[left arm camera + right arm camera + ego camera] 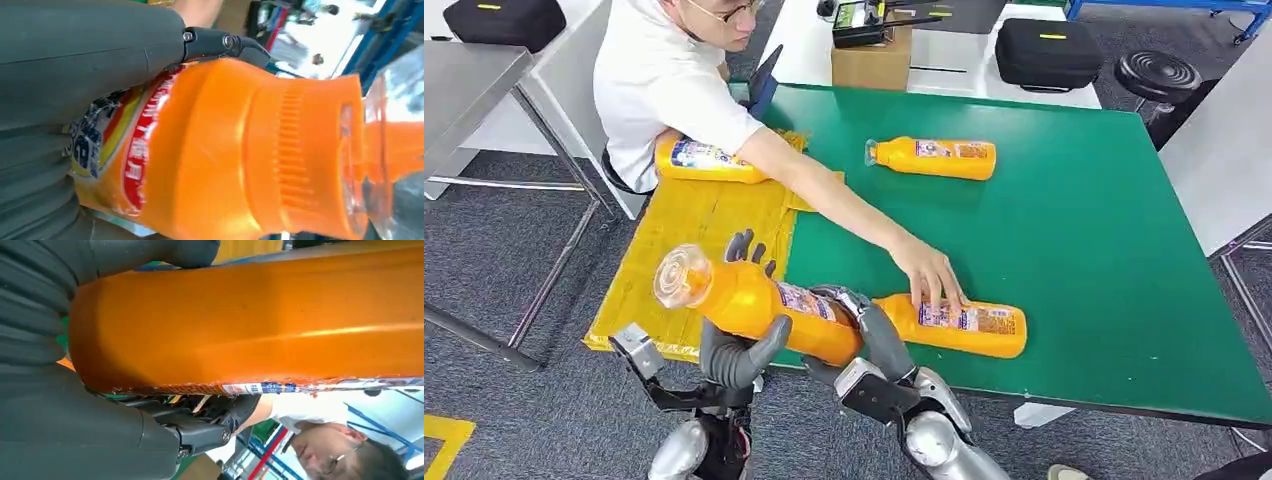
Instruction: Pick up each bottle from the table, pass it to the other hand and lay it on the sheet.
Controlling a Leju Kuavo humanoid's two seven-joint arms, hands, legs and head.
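An orange bottle (754, 300) with a clear cap hangs tilted over the near edge of the yellow sheet (694, 220). Both my hands hold it. My left hand (736, 350) grips its neck end, with the thumb under it and fingers behind. My right hand (869, 335) wraps its base end. Close up, the bottle's shoulder (225, 150) lies against my left hand (75, 75), and its base (250, 325) sits in my right hand (75, 430). A second bottle (709, 160) lies on the sheet. Two others (934, 158) (969, 328) lie on the green table (1104, 230).
A person in a white shirt (664, 80) leans in from the far left, with one hand (929, 275) on the near bottle on the table. A cardboard box (874, 55) and black cases stand behind the table. A grey table (474, 70) is at left.
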